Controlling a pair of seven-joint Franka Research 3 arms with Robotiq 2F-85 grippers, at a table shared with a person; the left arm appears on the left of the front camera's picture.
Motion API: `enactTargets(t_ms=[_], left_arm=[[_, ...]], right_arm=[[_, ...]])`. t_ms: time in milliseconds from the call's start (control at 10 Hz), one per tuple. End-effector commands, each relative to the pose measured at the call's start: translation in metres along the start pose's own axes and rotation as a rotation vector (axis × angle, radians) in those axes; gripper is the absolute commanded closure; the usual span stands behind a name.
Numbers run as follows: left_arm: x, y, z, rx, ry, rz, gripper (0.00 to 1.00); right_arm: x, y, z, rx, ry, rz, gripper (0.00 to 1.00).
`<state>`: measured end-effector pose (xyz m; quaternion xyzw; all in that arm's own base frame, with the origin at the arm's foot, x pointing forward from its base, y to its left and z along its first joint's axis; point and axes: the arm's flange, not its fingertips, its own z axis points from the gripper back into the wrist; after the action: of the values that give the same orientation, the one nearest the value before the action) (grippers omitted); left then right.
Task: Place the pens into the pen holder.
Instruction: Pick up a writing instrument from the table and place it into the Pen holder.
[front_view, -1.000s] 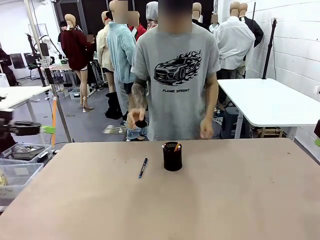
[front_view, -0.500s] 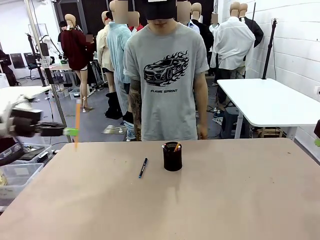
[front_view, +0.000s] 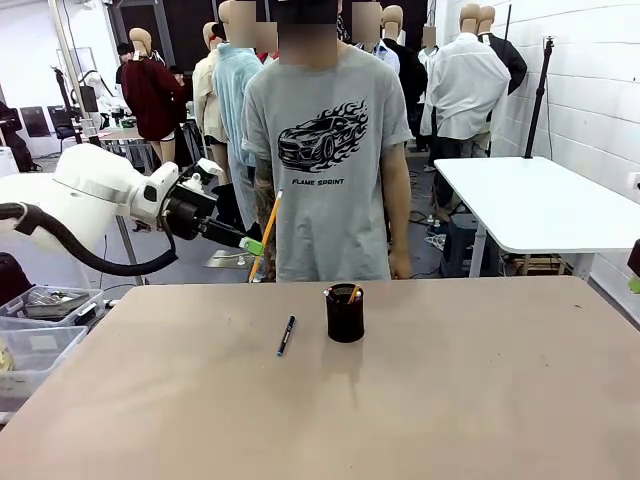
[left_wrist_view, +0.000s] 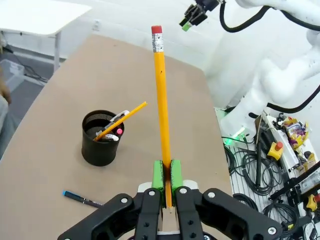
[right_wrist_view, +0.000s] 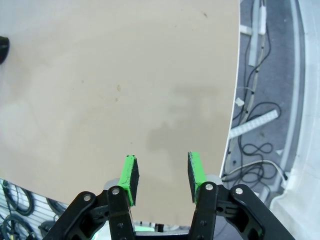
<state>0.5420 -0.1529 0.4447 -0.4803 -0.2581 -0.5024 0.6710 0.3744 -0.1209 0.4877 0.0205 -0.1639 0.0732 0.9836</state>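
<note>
**Left hand** (left_wrist_view: 166, 172): clenched on the lower end of a yellow-orange pencil (left_wrist_view: 161, 100), with the eraser end pointing away from the wrist. You hold it in the air to the left of the pen holder (front_view: 345, 313), well apart from it.

**Pen holder:** upright toward the far side of the surface (front_view: 450, 400). It is already stocked with a thin orange stick (left_wrist_view: 122, 119) leaning out over the rim and a whitish pen (left_wrist_view: 119, 116) and a pink-ended one beside it.

**Black-and-blue pen** (front_view: 286, 335): lying flat on the surface, near the holder on its left side, untouched.

**Right hand** (right_wrist_view: 161, 172): released, nothing between its pads, above bare surface near an edge.

**Tally, as a judgement:** at least three in, one in your grasp, one left to collect.

**Surroundings:** a person (front_view: 320, 150) stands at the far edge just behind the holder, arms down. You will likely carry the pencil across in front of them. Nothing lies on the surface between your left hand and the holder except the loose pen.
</note>
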Motion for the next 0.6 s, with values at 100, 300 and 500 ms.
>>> enactTargets(t_ms=[100,300,500], left_arm=[[0.000,0.000,0.000,0.000,0.000,0.000,1.00],[-0.020,-0.014,0.004,0.149,-0.097,-0.099,1.00],[0.002,0.032,-0.032,-0.015,-0.110,-0.180,1.00]], right_arm=[[0.001,0.001,-0.001,-0.029,0.013,-0.012,0.48],[0.001,0.001,-0.001,-0.029,0.013,-0.012,0.48],[0.001,0.001,-0.001,-0.029,0.013,-0.012,0.48]])
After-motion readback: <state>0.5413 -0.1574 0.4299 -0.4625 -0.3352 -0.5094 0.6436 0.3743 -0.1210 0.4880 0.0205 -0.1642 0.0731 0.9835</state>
